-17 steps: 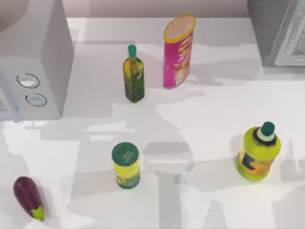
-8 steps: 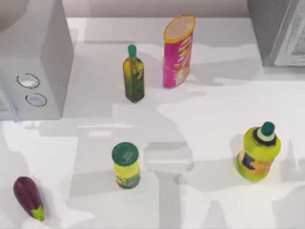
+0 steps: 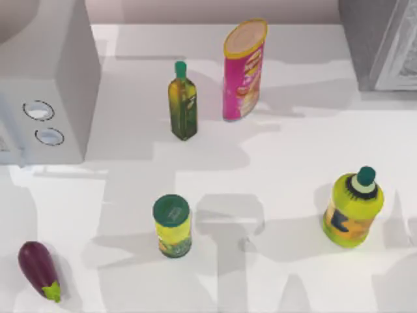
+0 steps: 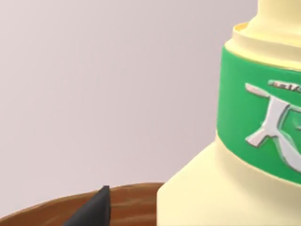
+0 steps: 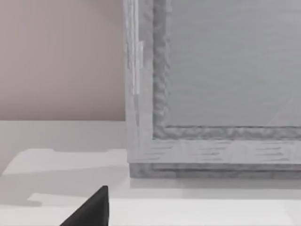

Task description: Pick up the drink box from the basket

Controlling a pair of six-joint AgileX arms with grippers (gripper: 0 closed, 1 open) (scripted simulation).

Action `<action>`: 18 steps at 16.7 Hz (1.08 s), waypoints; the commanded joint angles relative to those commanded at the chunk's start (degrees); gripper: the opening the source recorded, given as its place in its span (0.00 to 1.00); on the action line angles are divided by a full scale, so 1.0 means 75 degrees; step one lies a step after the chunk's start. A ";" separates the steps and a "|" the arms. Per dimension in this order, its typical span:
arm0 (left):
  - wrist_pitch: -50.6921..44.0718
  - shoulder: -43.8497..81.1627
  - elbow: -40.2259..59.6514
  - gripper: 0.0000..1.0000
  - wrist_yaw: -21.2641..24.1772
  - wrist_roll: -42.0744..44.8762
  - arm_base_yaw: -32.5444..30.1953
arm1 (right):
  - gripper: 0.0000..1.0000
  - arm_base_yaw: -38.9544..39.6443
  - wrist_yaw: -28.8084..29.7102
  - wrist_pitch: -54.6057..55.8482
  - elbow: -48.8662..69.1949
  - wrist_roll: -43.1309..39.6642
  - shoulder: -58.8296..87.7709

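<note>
Quite a bit of stuff is scattered over the white surface (image 3: 287, 163) in the top view. An oil bottle (image 3: 183, 103) with a green cap is stood upright toward the back, and a tall pink chip canister (image 3: 244, 70) is parked just beside it on its right. Nearer the front, a short yellow can (image 3: 172, 227) with a green lid is sat roughly mid-surface, well apart from a round yellow-green bottle (image 3: 352, 208) with a dark green cap over on the right. A purple eggplant (image 3: 39, 269) is laid at the front left corner. A grey microwave-looking box (image 3: 49, 85) is placed at the left edge and a grey cabinet (image 3: 381, 42) at the back right corner.

The drink box (image 4: 235, 155) is caught up close in the left wrist view: pale yellow body, green band with silvery lettering, narrowing neck above. It is stood upright, long axis vertical, neck pointing up, and it seems to be sat inside the brown wooden basket (image 4: 127, 202), whose rim is seen curving behind it. One dark fingertip of the left end effector (image 4: 91, 212) is poked in just beside the box, against the basket rim; how far it's opened can't be told.

In the right wrist view, a dark fingertip of the right end effector (image 5: 89, 209) is seen over the surface, faced toward the grey cabinet (image 5: 211, 94); its opening can't be told either.
</note>
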 joint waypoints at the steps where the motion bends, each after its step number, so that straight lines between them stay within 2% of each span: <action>1: 0.0001 0.0077 0.0076 1.00 -0.0024 0.0000 -0.0025 | 1.00 0.0000 0.0000 0.0000 0.0000 0.0000 0.0000; 6: 0.0001 0.0120 0.0119 1.00 -0.0038 -0.0001 -0.0040 | 1.00 0.0000 0.0000 0.0000 0.0000 0.0000 0.0000; 18: 0.0001 0.0120 0.0119 0.10 -0.0038 -0.0001 -0.0040 | 1.00 0.0000 0.0000 0.0000 0.0000 0.0000 0.0000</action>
